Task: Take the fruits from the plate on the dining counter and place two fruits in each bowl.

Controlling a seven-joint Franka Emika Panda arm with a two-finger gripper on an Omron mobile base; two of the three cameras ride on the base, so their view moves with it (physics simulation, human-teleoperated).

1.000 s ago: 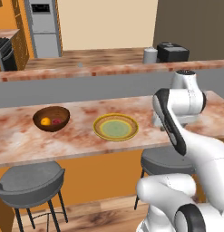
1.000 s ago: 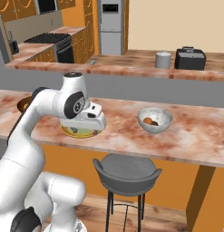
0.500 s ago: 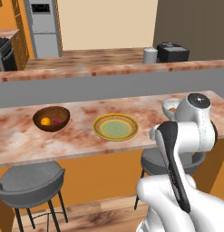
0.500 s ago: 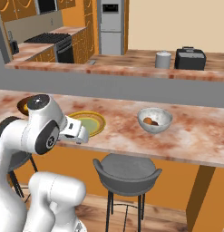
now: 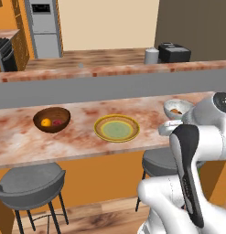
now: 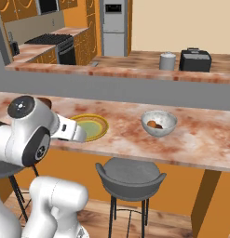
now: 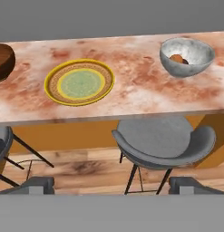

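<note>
Plate (image 7: 80,82) bare, mid dining counter (image 7: 131,95) near the front edge.
Wooden bowl (image 5: 51,119) holds two fruits, stone bowl (image 7: 185,56) seemingly two; jaw state: can't tell.

Simulated kitchen seen across a raised back counter of pinkish marbled stone with a grey front panel (image 5: 100,89), carrying a grey cylindrical canister (image 6: 167,61) beside a black boxy toaster (image 6: 195,59). Beyond, pale cream wall (image 5: 107,23), tall silver refrigerator (image 6: 115,28), black stove (image 6: 58,46) among orange cabinets (image 6: 84,42). Below, two grey padded stools on thin dark legs (image 5: 29,185) (image 6: 130,176) over glossy brown wooden floor (image 7: 86,170).
</note>
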